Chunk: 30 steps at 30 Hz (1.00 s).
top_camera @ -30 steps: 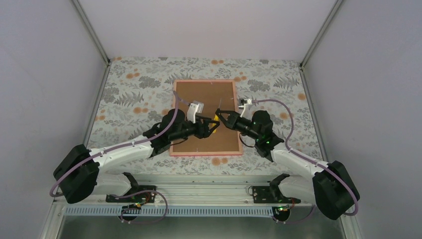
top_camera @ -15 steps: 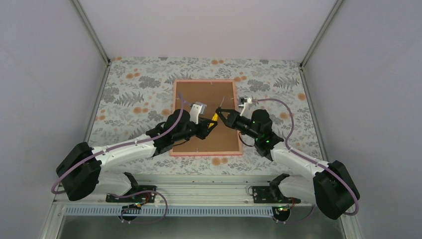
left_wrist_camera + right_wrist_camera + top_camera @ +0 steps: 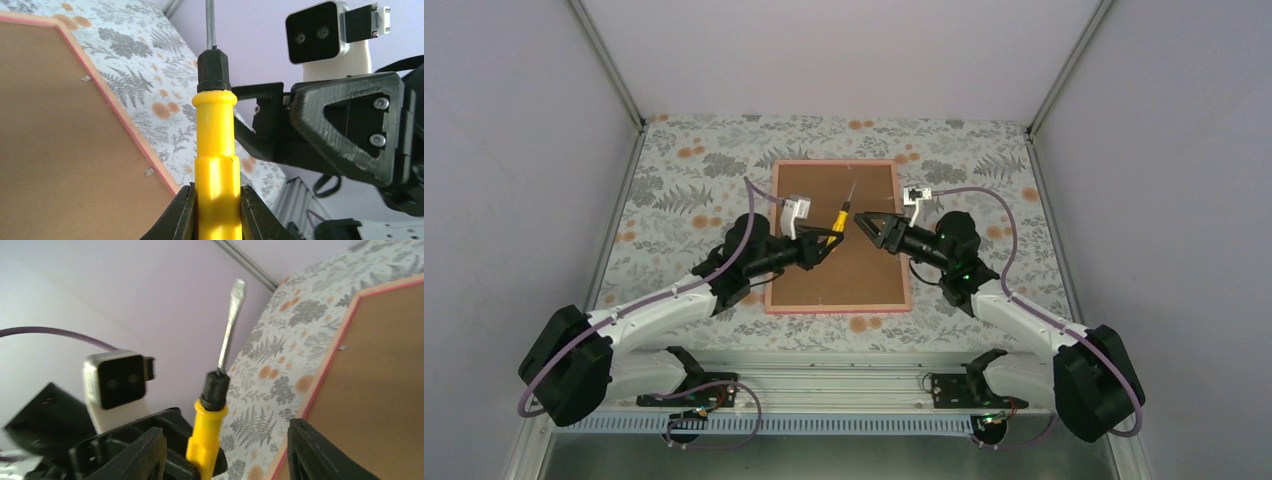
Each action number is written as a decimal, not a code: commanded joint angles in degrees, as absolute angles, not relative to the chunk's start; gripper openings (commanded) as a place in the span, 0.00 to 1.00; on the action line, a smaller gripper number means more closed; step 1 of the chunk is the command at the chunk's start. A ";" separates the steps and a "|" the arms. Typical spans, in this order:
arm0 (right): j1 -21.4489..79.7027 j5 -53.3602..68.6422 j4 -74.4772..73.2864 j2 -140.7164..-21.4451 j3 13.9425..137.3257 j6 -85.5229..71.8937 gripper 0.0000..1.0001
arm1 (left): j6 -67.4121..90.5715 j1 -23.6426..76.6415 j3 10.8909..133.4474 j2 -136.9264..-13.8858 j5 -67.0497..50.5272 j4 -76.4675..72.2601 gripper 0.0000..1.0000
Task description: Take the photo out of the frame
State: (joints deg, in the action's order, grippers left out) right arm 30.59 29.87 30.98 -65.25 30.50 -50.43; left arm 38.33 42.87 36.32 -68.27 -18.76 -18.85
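Note:
The frame [image 3: 773, 230] lies face down on the tablecloth, thin and pink, with its brown backing board [image 3: 864, 270] and small metal clips [image 3: 149, 172] up. The photo is hidden under the board. My left gripper [image 3: 826, 238] is shut on a yellow-handled flat screwdriver [image 3: 837, 217], held above the board with its shaft pointing to the far side. The left wrist view shows the handle [image 3: 215, 150] pinched between the jaws of the left gripper [image 3: 216, 212]. My right gripper [image 3: 865, 224] is open and empty, just right of the screwdriver. In the right wrist view the screwdriver [image 3: 208, 425] stands between the spread jaws of the right gripper [image 3: 225, 460] without touching them.
The floral tablecloth [image 3: 684, 190] covers the table around the frame. Grey walls and metal corner posts [image 3: 609, 60] close the left, right and far sides. The two wrists are close together over the frame's middle.
My left gripper has closed on the screwdriver, its shaft now pointing to the far side. My right gripper has risen a little and opened.

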 commanded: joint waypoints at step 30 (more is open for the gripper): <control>28.81 50.23 51.17 -70.37 33.76 -49.82 0.25 | 52.38 39.17 29.76 -71.06 -43.68 -49.38 0.02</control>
